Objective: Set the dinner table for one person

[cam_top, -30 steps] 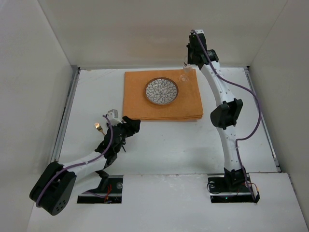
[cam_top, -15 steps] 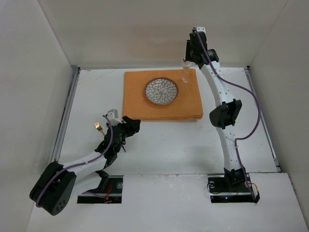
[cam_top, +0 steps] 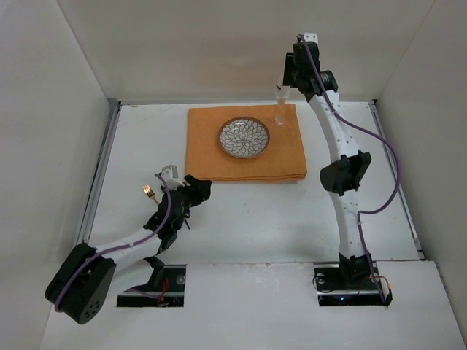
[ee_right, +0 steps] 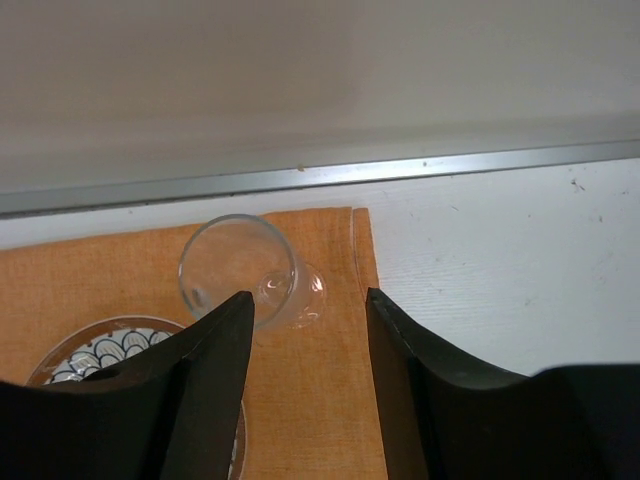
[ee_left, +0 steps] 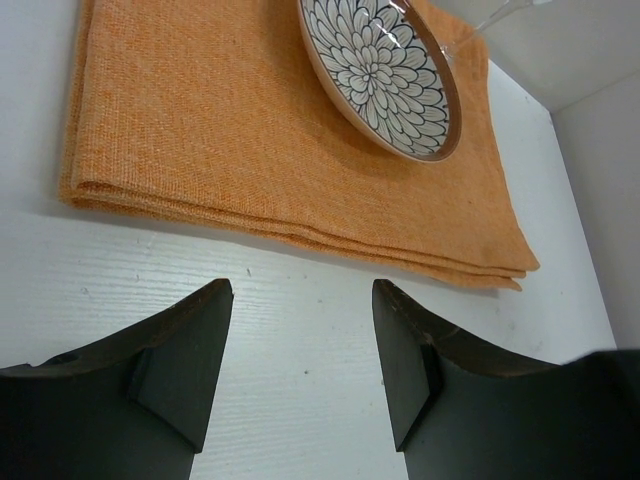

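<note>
The right gripper (cam_top: 282,89) hangs with its two black fingers spread apart and nothing between them, above the far right corner of the placemat (cam_top: 208,149). The left gripper (cam_top: 198,188) is likewise spread wide and empty. It is held low over the near left part of the surface, just short of the placemat's near left corner and pointing toward it.

The dinner table (cam_top: 255,219) is a large matte white rectangle that fills the floor of a white-walled enclosure, with both arm bases at its near edge. The orange cloth placemat lies folded and flat against the table's far edge, roughly midway between the left and right edges.

A round plate (cam_top: 244,137) with a brown rim and a dark petal pattern on white sits on the placemat, a little right of the placemat's middle. A small clear glass (cam_top: 279,115) stands upright at the placemat's far right corner, just beside the plate and directly below the right gripper, touching neither finger.

A small gold fork shows beside the left arm near the table's left edge
</note>
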{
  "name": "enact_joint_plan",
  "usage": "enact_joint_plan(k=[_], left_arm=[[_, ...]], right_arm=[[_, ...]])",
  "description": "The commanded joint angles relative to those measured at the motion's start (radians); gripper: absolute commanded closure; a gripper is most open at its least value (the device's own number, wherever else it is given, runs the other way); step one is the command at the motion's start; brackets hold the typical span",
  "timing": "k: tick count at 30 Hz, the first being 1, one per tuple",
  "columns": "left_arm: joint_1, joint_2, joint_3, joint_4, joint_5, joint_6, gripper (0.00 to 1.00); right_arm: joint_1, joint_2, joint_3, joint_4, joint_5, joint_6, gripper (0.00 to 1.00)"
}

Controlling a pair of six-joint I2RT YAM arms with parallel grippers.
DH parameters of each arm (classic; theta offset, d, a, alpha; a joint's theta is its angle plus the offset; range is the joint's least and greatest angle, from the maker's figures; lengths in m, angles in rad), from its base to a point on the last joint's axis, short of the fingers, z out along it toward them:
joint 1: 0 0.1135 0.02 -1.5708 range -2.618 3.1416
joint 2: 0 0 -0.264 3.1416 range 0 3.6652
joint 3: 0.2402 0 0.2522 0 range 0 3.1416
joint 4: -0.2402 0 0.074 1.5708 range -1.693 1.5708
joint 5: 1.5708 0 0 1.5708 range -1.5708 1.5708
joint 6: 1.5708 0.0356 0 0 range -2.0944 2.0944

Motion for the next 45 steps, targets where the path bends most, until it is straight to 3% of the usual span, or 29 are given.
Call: enact_joint_plan(k=[1, 10, 13, 16, 17, 19, 24, 30, 36, 45], left_arm=[[-0.008, 0.006, 0.032, 0.055, -0.031, 0.023, 0.44], [-0.015, 0.013, 0.047, 0.032, -0.046, 0.041, 0.44], [-0.021, 0.012, 0.069, -0.017, -0.072, 0.058, 0.44], [-0.022, 0.000, 0.121, -0.147, -0.112, 0.072, 0.45], [-0.024, -0.008, 0.145, -0.210, -0.129, 0.081, 0.46], [-0.019, -0.026, 0.188, -0.322, -0.163, 0.089, 0.49], [-0.031, -0.079, 0.261, -0.551, -0.244, 0.090, 0.62], [-0.047, -0.132, 0.314, -0.842, -0.361, 0.047, 0.65], [-0.018, -0.114, 0.333, -1.007, -0.347, -0.019, 0.61], [0.004, 0.004, 0.347, -1.062, -0.329, -0.086, 0.60]], right_arm=[[0.000, -0.124, 0.042, 0.033, -0.025, 0.004, 0.45], [0.005, -0.223, 0.032, 0.025, -0.031, 0.000, 0.43], [0.020, -0.309, -0.052, 0.024, -0.031, 0.006, 0.45], [0.058, -0.493, -0.335, 0.115, -0.031, 0.012, 0.65], [0.078, -0.585, -0.482, 0.196, -0.031, 0.010, 0.75], [0.117, -0.770, -0.765, 0.374, -0.031, 0.007, 0.84], [0.258, -1.177, -1.343, 0.669, -0.025, 0.067, 0.84], [0.358, -1.433, -1.876, 0.890, 0.003, 0.208, 0.79], [0.399, -1.544, -2.154, 0.982, -0.019, 0.288, 0.76], [0.401, -1.560, -2.309, 1.116, -0.051, 0.326, 0.73]])
